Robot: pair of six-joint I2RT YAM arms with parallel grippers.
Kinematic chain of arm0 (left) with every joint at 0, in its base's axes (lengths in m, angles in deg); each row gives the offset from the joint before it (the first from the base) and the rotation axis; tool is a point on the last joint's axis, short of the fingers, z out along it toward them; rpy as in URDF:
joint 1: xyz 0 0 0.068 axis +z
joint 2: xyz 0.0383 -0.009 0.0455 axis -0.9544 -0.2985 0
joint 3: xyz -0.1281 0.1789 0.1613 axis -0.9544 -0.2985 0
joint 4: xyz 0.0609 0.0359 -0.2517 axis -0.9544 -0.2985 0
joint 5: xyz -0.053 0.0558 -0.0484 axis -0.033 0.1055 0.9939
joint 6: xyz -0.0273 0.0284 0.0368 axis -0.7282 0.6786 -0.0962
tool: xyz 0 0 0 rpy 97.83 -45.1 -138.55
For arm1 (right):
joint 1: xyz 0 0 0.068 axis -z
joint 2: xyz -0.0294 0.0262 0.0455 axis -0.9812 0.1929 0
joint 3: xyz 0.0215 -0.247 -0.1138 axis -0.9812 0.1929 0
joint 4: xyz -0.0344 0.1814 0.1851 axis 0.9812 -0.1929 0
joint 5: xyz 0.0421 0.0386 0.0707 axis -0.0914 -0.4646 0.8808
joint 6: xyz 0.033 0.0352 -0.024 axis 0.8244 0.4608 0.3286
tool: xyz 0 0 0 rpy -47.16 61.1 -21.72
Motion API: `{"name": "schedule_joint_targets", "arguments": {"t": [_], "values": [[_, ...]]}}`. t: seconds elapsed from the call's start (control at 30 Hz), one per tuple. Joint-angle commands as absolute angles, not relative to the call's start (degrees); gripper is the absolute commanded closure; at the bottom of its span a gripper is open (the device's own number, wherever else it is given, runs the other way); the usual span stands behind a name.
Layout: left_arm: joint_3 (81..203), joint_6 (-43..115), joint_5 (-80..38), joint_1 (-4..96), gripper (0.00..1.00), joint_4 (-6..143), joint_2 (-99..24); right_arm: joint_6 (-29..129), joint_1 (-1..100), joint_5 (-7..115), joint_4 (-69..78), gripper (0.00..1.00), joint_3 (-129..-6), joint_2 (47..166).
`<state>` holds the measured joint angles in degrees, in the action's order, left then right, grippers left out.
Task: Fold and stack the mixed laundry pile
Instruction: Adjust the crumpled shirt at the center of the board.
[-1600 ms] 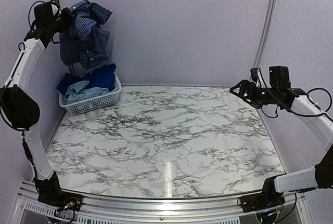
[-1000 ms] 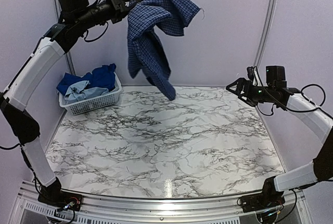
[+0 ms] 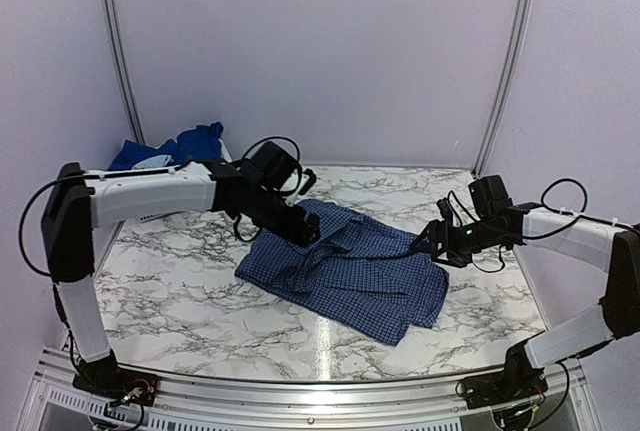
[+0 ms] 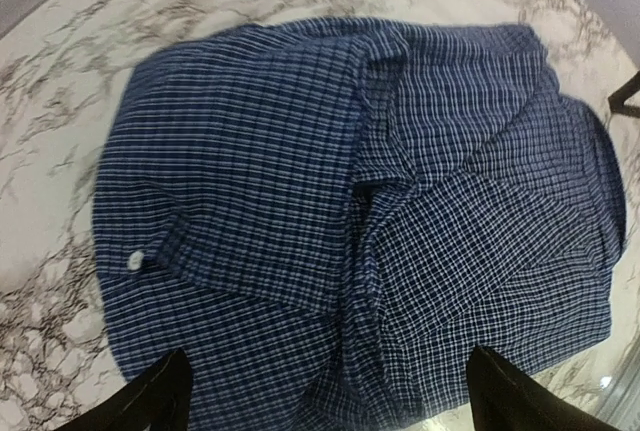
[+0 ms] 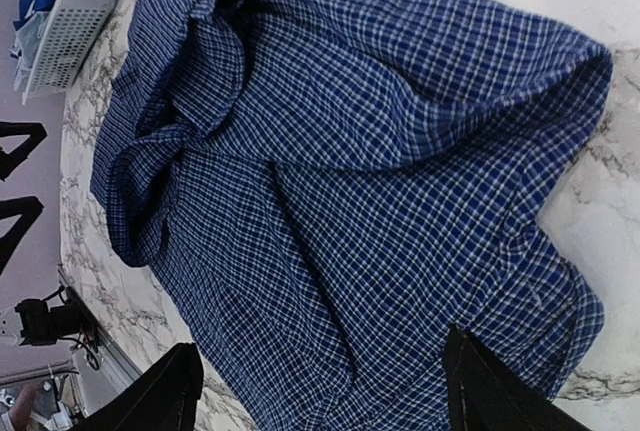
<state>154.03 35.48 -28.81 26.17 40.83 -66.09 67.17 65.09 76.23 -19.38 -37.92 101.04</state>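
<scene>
Far left, at the back: the white basket (image 5: 75, 11) holds the royal blue clothes (image 3: 195, 141). They are heaped and unfolded, and that part of the pile remains to be done.

Left of centre: my left gripper (image 3: 305, 234) hangs over the left part of the checked shirt (image 3: 350, 271). In its wrist view the fingers (image 4: 150, 396) stand wide apart with only cloth showing beneath them. Nothing is held.

Centre: the shirt lies on the marble table (image 3: 200, 301), well apart from the basket and between the two grippers. It is spread but rumpled, with one thick ridge of folds running through the middle. A cuff button (image 4: 135, 259) shows at one edge. I cannot tell which fold is the collar.

Handling, in my judgement: the shirt is light, limp woven cotton with no stiffness, so it will sag and bunch from any single hold and will slide readily on the smooth top. The best holds are a doubled edge, seam or cuff, pinched at two points well apart so the cloth draws flat. The central ridge would gather several layers.

Right: my right gripper (image 3: 428, 244) sits low at the shirt's right edge. Its fingers (image 5: 160, 391) are apart and astride the cloth, not clamped on it.
</scene>
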Motion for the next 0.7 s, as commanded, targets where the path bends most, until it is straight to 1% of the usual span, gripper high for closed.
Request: {"name": "schedule_joint_targets", "arguments": {"t": [0.0, 0.07, 0.1, 0.17, 0.23, 0.3, 0.37, 0.57, 0.67], "values": [[162.4, 41.0, -33.9, 21.5, 0.05, 33.5, -76.6, 71.1, 62.5, 74.6, -17.8, 0.23, -36.3, 102.8], [165.5, 39.8, -34.3, 20.9, 0.12, 32.5, -80.7, 71.9, 61.3, 73.9, -16.8, 0.24, -35.2, 103.9], [166.7, 39.2, -34.4, 20.9, 0.17, 32.1, -82.4, 72.5, 61.0, 73.9, -16.0, 0.25, -34.5, 104.5], [168.7, 38.3, -35.1, 20.9, 0.28, 31.6, -85.0, 73.5, 60.9, 73.9, -14.4, 0.26, -33.0, 105.8], [170.4, 38.2, -35.4, 20.9, 0.41, 30.6, -87.3, 73.9, 60.9, 73.0, -14.0, 0.27, -32.2, 107.7], [172.6, 38.4, -37.5, 21.1, 0.7, 28.3, -89.3, 73.7, 60.9, 72.1, -13.9, 0.27, -32.1, 109.6], [174.1, 37.2, -39.9, 22.2, 1.0, 26.4, -88.8, 73.5, 60.9, 70.7, -14.2, 0.27, -32.3, 111.7], [176.8, 30.8, -39.8, 30.8, 1.0, 26.6, -75.1, 71.7, 63.3, 66.7, -15.2, 0.28, -32.1, 117.5], [174.9, 26.1, -40.9, 37.6, 1.0, 26.6, -68.8, 70.9, 65.4, 66.0, -15.2, 0.28, -32.2, 119.6]]}}
